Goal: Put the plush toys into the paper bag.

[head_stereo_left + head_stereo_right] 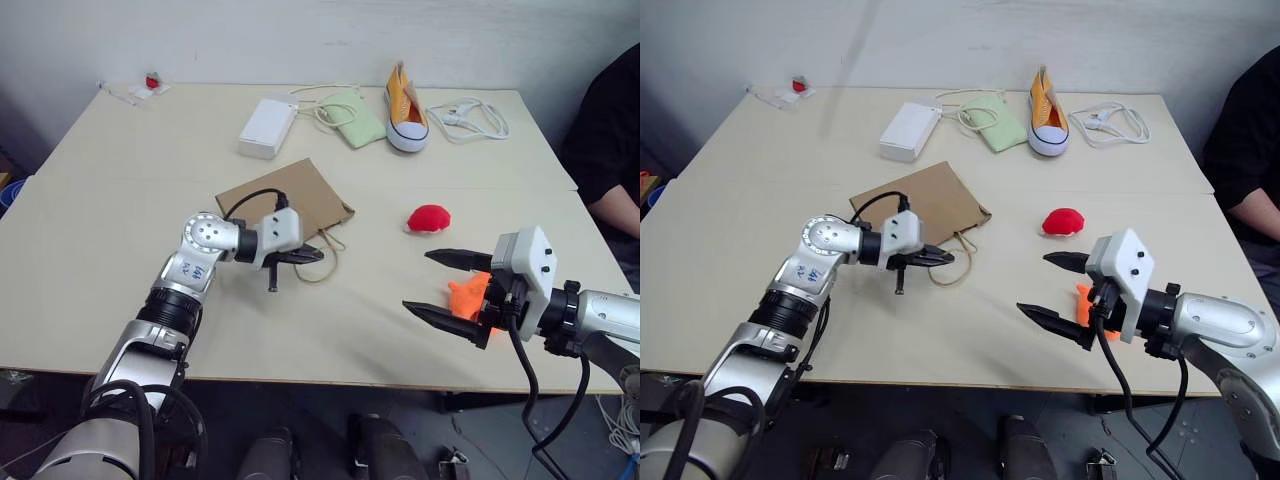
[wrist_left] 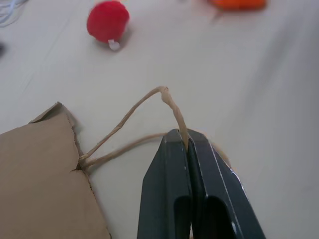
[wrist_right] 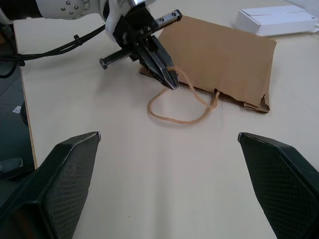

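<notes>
Left eye view | left claw (image 1: 312,255) pinching bag handle (image 2: 169,107) | right claw (image 1: 445,285) spread — sneaker (image 1: 405,108), white box (image 1: 267,126) beyond

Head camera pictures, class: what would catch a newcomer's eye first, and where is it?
Probably the left gripper, shut on a cord handle of the paper bag lying flat mid-table. Next, the right gripper, jaws wide open, held over the near right edge in front of the orange plush toy, with the red plush toy beyond it.
</notes>
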### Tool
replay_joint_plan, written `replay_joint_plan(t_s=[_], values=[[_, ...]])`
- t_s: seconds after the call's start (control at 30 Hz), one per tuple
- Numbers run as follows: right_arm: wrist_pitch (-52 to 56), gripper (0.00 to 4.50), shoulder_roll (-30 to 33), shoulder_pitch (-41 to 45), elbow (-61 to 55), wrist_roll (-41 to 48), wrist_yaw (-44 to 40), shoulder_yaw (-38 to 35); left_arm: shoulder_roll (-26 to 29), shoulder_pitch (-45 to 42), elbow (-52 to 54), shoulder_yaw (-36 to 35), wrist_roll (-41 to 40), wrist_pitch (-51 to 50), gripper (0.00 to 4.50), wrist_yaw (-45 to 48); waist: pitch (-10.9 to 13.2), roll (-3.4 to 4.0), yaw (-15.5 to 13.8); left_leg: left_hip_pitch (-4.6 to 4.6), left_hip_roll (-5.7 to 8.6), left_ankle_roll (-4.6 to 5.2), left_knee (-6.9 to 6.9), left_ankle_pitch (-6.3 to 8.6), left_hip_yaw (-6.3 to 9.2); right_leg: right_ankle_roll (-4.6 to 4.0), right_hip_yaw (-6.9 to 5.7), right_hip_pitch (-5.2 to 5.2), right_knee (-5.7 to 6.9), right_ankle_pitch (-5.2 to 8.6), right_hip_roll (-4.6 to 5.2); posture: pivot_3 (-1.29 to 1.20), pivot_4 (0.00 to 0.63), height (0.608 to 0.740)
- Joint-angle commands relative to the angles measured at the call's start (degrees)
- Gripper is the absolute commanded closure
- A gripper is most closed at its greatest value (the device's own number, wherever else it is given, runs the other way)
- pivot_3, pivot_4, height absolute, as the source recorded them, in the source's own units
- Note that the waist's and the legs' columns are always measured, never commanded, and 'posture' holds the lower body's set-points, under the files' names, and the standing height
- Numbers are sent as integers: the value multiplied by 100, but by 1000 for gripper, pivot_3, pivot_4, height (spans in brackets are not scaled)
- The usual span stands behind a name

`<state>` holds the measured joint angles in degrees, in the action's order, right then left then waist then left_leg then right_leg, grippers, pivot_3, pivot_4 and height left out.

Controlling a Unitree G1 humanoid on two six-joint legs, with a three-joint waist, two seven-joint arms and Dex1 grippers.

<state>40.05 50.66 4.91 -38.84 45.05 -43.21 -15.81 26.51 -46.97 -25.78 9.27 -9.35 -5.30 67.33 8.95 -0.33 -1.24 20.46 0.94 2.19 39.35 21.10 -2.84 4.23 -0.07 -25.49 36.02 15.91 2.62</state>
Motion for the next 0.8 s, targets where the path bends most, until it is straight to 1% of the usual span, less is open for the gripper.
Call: replay_joint_plan(t_s=[0.03,0.1,0.13,0.23,0.27,0.33,0.4,0.47,0.7,0.8], values=[[-17,173,-93,271,20,130,14,121,134,-124,721,-487,-845,-988,4492,269,0,0,6,0,0,0,0,0,0,0,0,0,0,0,0,0,150,740],[-30,605,-397,716,221,-5,175,587,175,-80,1274,-934,-1591,-1565,4500,361,0,-3,35,-2,0,0,0,0,1,0,0,0,2,0,0,0,150,740],[-42,946,-537,905,327,-125,228,826,179,-69,1509,-1093,-1845,-1816,4500,303,1,-4,64,0,-2,0,6,0,1,0,0,0,3,0,-1,0,150,740],[-191,1972,-1020,1476,837,-661,309,1581,129,12,2175,-1289,-2239,-2470,4500,-126,0,-3,118,1,-2,-1,11,0,5,0,-1,-1,8,0,0,0,150,740],[-230,2378,-1129,1602,969,-783,312,1724,123,49,2335,-1305,-2324,-2606,4500,-202,0,-2,118,2,-2,-1,13,0,6,0,0,-1,8,0,0,0,150,740],[-431,3080,-1495,2024,1526,-1237,339,2200,131,165,2697,-1323,-2567,-2936,4500,-305,0,-3,128,3,-1,-1,17,0,8,0,-3,-1,10,0,1,0,150,740],[-626,3847,-1783,2331,2034,-1620,311,2545,151,249,2921,-1325,-2678,-3112,4500,-398,0,-2,144,5,-1,-1,22,0,8,0,-4,-1,12,0,0,0,150,740],[-856,4450,-1969,2529,2513,-1979,205,2812,169,320,3057,-1318,-2717,-3177,4500,-485,0,-2,144,5,-2,-2,23,0,8,0,-6,-3,14,0,0,0,150,740],[-1500,4450,-2372,3292,4103,-3121,-181,3641,136,458,3277,-1302,-2754,-3241,4500,-757,0,-2,140,11,0,-2,31,0,11,0,-12,-3,13,0,1,0,150,740],[-1707,4450,-2561,3541,4786,-3616,-239,3945,32,311,3215,-1418,-2797,-3236,4500,-1003,0,-2,191,19,-1,-5,40,1,23,-1,-23,-4,14,0,2,0,150,740]])
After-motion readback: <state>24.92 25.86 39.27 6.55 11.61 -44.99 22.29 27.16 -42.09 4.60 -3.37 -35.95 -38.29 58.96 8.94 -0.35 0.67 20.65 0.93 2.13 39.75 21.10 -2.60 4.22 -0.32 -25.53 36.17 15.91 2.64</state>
